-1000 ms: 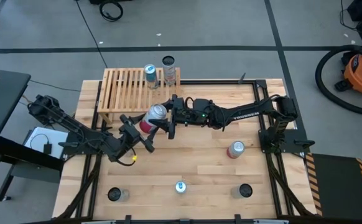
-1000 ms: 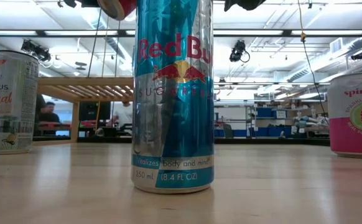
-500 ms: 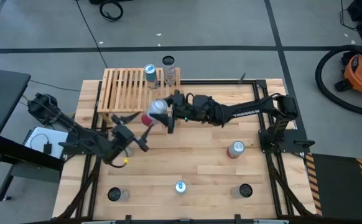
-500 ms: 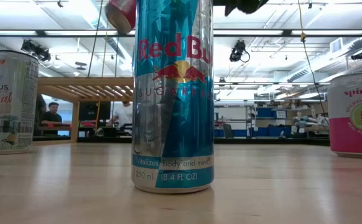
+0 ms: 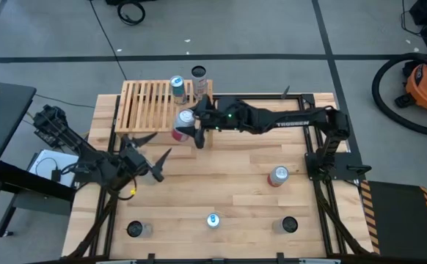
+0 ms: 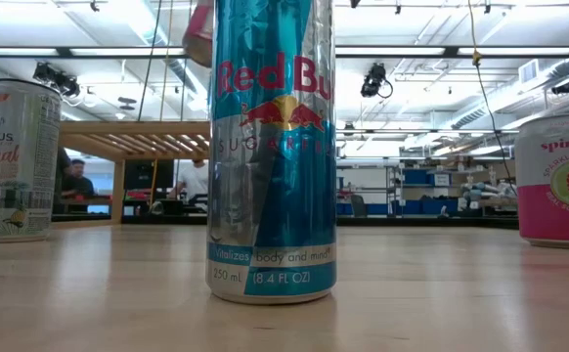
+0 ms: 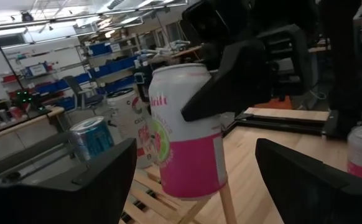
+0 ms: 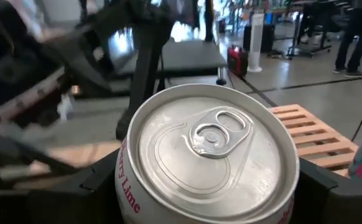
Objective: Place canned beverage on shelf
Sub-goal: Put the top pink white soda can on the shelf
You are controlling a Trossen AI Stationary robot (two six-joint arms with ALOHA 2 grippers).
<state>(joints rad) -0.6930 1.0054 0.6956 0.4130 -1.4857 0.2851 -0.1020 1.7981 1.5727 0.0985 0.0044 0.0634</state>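
Note:
A white-and-pink can (image 5: pixel 183 126) hangs in the air at the near right corner of the slatted wooden shelf (image 5: pixel 149 107), with my right gripper (image 5: pixel 189 127) shut on it. The left wrist view shows the can (image 7: pixel 184 137) above the shelf's edge. Two more cans (image 5: pixel 177 87) (image 5: pixel 199 81) stand on the shelf's far right end. My left gripper (image 5: pixel 151 147) is open with nothing in it, to the near left of the held can. My right gripper pinches the can's side wall (image 7: pixel 196 102) between its two fingers (image 8: pixel 100 180), in the can's upper half. The fingers reach in roughly level from the table's right. The can is lifted clear, nearly upright, its pull-tab top (image 8: pixel 212 134) up.
Several loose cans stand on the plank table: a red-and-white one (image 5: pixel 278 176) at the right and three along the near edge (image 5: pixel 212 220) (image 5: pixel 139 229) (image 5: pixel 288 224). In the low view the blue can (image 6: pixel 273 147) fills the middle. The slats left of the standing cans are bare.
My right gripper has carried the can level toward the table's far edge, up to the shelf's corner. My left gripper, which stood close by the can a second ago, has drawn back toward the table's left edge, still open.

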